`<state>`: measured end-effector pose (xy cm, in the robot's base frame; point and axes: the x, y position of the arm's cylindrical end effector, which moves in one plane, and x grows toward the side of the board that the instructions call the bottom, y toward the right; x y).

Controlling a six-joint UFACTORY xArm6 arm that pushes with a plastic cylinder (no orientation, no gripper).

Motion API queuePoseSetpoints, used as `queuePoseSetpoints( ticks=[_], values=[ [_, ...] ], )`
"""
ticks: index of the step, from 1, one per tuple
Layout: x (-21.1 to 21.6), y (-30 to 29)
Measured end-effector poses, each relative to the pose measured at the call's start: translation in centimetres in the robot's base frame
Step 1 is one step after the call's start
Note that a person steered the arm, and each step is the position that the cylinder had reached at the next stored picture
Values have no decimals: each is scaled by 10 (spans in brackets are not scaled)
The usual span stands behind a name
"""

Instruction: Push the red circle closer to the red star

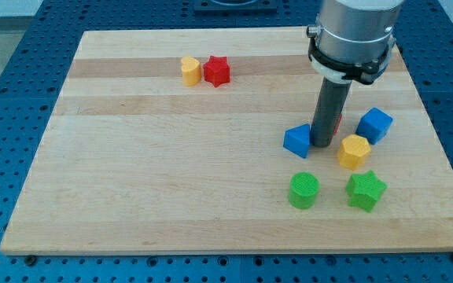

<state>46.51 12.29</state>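
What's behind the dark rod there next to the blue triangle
A thin sliver of red shows at the rod's right edge, probably the red circle. The rod covers most of it, so its shape cannot be confirmed. My tip sits just right of the blue triangle.

Two yellow blocks (189, 70) (353, 151), two blue blocks (297, 141) (374, 124), two green blocks (303, 190) (366, 190), one red star (216, 71), one red sliver (338, 119) behind the rod

Pale wood-grain board (171, 157), smooth matt, ridged plastic-looking green cylinder (303, 190), brushed metal arm housing (356, 27), dark matt rod (329, 110)
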Motion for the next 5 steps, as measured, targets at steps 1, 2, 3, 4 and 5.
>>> queuePoseSetpoints(
  ticks=[1,2,3,4,5],
  values=[
    [-5,1],
    [-17,2],
    [-30,9],
    [-39,26],
    [-45,49]
  ],
)
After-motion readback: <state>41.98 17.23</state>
